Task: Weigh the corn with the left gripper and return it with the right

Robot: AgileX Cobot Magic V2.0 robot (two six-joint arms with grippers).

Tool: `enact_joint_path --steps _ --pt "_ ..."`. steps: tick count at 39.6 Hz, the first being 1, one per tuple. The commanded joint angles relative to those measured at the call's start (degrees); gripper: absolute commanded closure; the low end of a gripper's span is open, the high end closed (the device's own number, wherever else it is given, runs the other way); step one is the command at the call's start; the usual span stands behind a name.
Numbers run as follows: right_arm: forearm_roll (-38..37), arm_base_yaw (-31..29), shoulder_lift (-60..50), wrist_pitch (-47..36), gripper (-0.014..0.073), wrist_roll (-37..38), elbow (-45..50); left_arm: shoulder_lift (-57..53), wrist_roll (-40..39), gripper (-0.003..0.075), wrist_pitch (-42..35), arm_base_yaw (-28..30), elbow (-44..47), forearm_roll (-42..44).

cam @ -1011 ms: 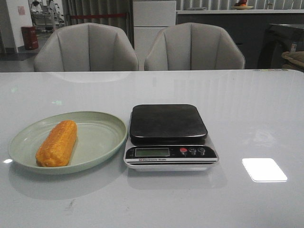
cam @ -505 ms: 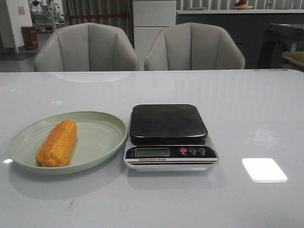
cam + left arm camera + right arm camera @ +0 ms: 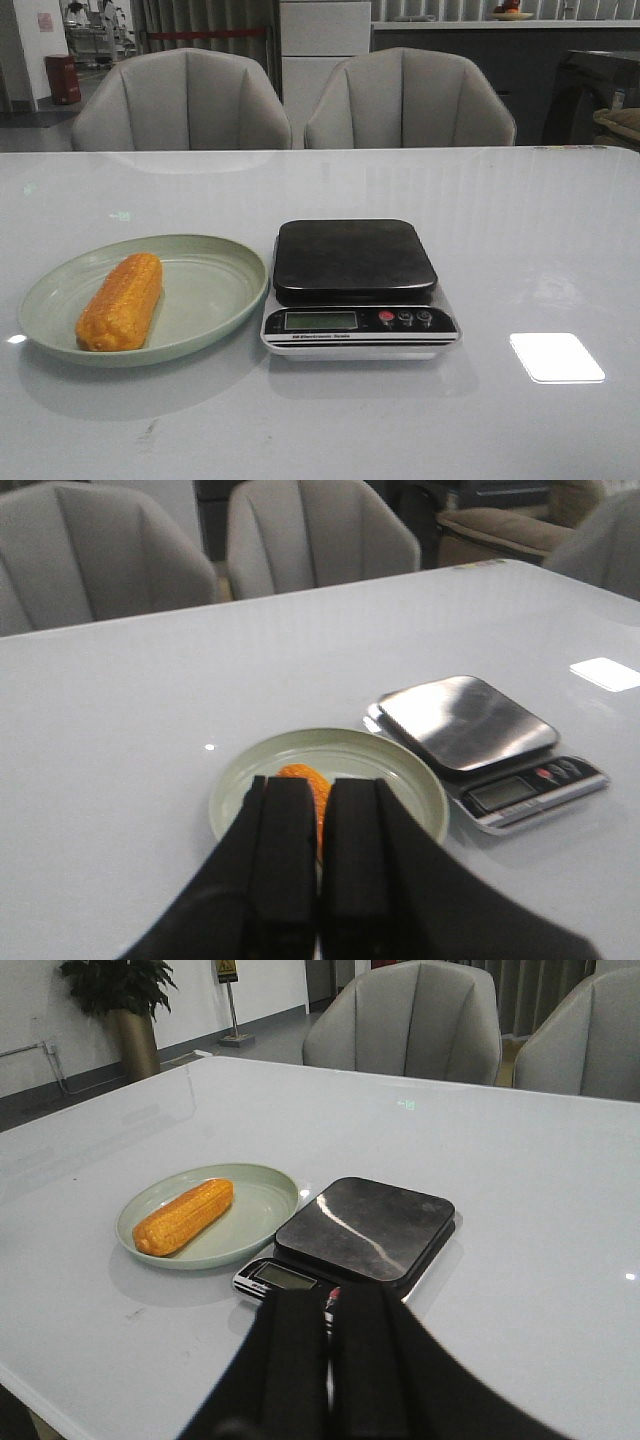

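On the pale green plate (image 3: 205,290), left of the scale (image 3: 355,285), the corn (image 3: 121,301) lies on its side: orange-yellow, glossy, rowed kernels, stubby. Scale platform bare and dark; two grey chairs (image 3: 180,100) beyond the white table (image 3: 520,230). Left gripper (image 3: 318,865) hangs short of the plate, fingers pressed together, empty; right gripper (image 3: 328,1370) likewise clenched on nothing, short of the scale.

Looks like an office or showroom lounge, not a home: big glossy white table (image 3: 520,220), two padded grey chairs (image 3: 180,100) behind, white cabinet (image 3: 324,50), long counter (image 3: 480,25), potted plant (image 3: 120,1000) and floor sign (image 3: 228,980) by the wall.
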Motion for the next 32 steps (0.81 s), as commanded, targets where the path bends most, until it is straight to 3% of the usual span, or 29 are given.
enact_joint_path --steps 1,15,32 --pt "-0.95 -0.35 0.59 -4.96 0.041 -0.61 -1.4 0.52 -0.02 0.0607 -12.53 4.84 2.9 0.53" --pt "-0.95 -0.35 0.59 -4.96 0.041 -0.61 -1.4 -7.17 -0.02 0.0607 -26.4 23.88 16.77 -0.19" --pt "-0.95 -0.35 0.59 -5.03 0.041 -0.61 -1.4 -6.89 -0.02 0.0607 -25.05 25.69 16.56 -0.35"
